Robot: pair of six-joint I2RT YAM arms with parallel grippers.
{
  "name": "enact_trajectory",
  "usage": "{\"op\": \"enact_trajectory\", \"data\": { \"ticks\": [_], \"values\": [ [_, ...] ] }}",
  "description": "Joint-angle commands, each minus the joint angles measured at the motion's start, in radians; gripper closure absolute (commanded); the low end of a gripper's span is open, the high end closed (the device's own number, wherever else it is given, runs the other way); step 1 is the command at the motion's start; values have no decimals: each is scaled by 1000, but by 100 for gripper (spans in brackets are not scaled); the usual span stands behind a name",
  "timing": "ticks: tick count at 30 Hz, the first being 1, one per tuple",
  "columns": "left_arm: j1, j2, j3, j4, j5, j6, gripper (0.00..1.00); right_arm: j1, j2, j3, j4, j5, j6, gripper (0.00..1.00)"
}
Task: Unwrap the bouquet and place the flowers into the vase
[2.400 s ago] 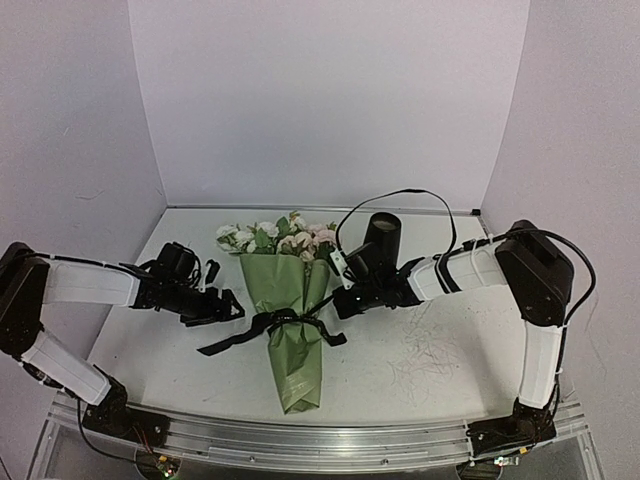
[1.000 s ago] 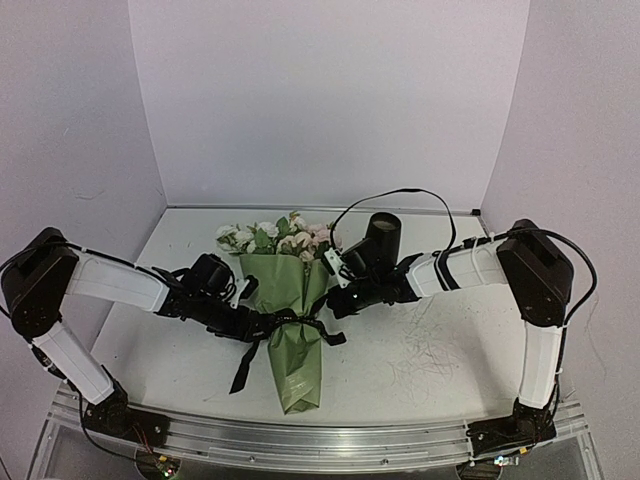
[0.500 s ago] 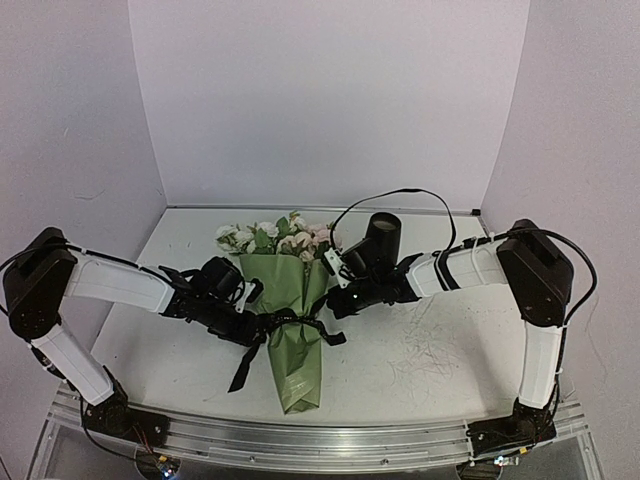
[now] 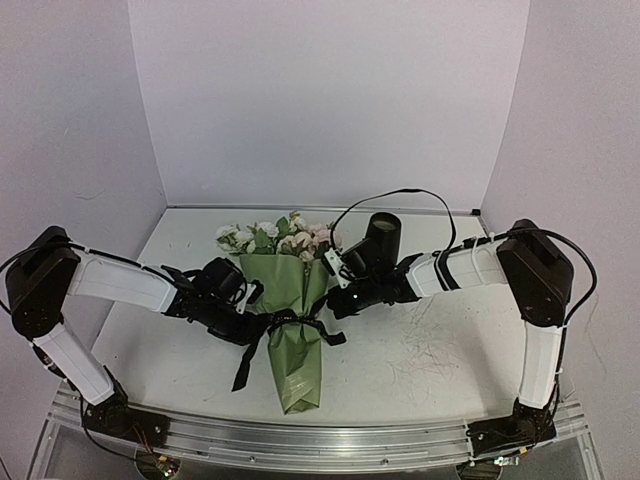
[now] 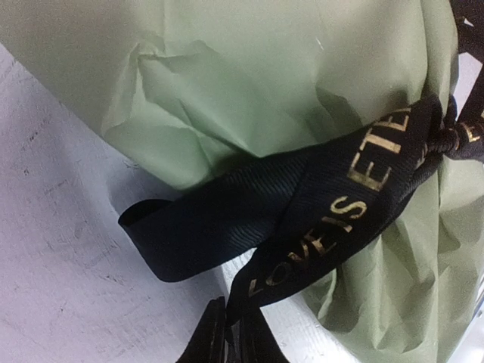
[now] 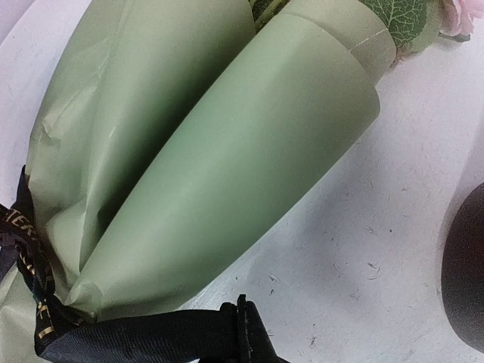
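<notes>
Green paper is wrapping the bouquet [image 4: 295,360], which is lying on the table [image 4: 440,350] with its cone tip nearest the arm bases. At its waist, the left gripper [image 5: 233,340] is pinching 1 tail of the black ribbon [image 5: 302,219]. The right gripper [image 6: 243,333] is clenched, seemingly on the other tail. Beyond, the flowers [image 4: 275,238] are fanning out beside the vase [image 4: 380,245]. Uneven pulling is risking a tighter knot, or dragging the cone into the vase and tipping it.

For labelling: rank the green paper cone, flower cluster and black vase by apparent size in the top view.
Green paper cone
Pink-and-white flower cluster
Matte black cylindrical vase, partly hidden behind the right arm, so uncertain
</notes>
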State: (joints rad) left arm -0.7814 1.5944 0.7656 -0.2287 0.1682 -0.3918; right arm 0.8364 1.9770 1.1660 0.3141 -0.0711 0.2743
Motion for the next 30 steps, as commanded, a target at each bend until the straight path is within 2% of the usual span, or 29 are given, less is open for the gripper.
{"op": "enact_trajectory", "data": {
  "ticks": [1,6,14,24,30],
  "values": [
    [-11,-21,46,-8,-62,-12,100,3,-36,4,-31,2,19,100],
    [-10,-139,29,-41,-274,-87,100,3,-101,-57,-50,57,81,100],
    [-7,-323,-27,-53,-475,-199,100,4,-165,-115,-102,165,180,100],
    [40,-365,-45,-77,-519,-297,100,3,-248,-162,-119,280,249,100],
    [167,-454,-120,-77,-458,-341,100,-2,-300,-200,-121,331,288,100]
  ]
}}
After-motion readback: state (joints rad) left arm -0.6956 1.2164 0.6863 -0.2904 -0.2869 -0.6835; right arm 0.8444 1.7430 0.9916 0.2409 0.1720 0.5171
